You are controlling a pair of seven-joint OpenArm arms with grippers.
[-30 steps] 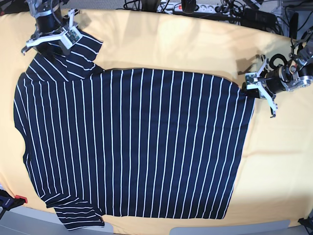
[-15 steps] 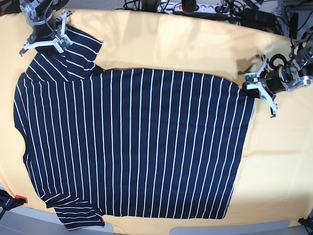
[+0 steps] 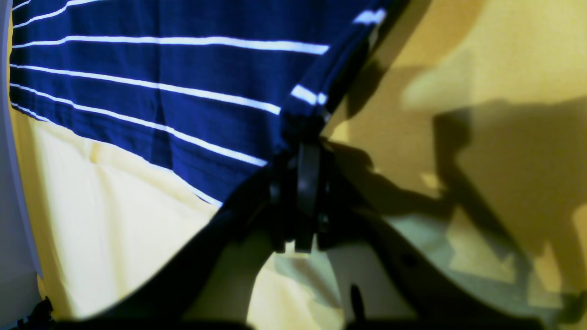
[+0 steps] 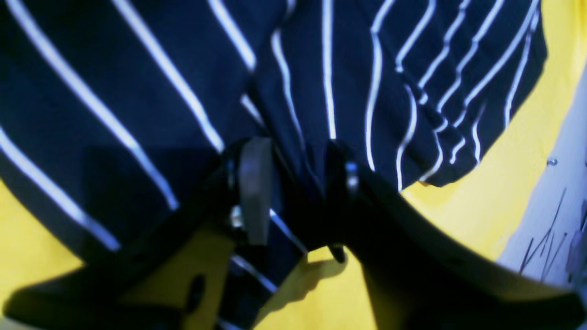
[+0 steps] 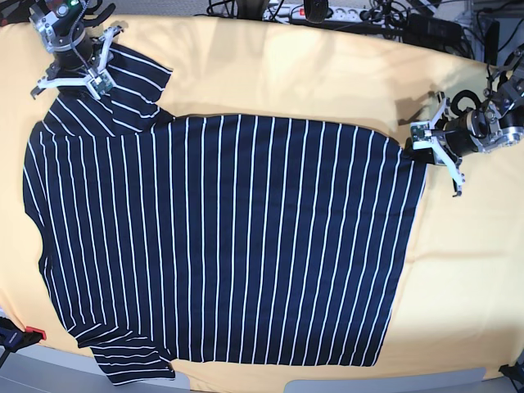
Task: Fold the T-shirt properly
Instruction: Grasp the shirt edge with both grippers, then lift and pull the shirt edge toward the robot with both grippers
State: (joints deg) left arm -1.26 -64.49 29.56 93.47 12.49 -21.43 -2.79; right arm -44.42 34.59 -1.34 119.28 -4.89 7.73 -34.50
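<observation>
base view: t-shirt (image 5: pixel 221 237) lies spread flat on the yellow cloth (image 5: pixel 327 74) covering the table, stripes running top to bottom, one sleeve at top left, other sleeve at bottom left, hem edge toward the right. left gripper (image 5: pixel 422 147) sits at the shirt's upper right hem corner; left wrist view shows its fingers (image 3: pixel 306 183) pressed together, pinching that corner of the t-shirt (image 3: pixel 160 91), corner bunched at the tips. right gripper (image 5: pixel 78 70) is over the top left sleeve; right wrist view shows its fingers (image 4: pixel 254 183) closing around a raised fold of sleeve fabric (image 4: pixel 321 91). power strip and cables (image 5: pixel 327 12) lie behind the table's far edge.
</observation>
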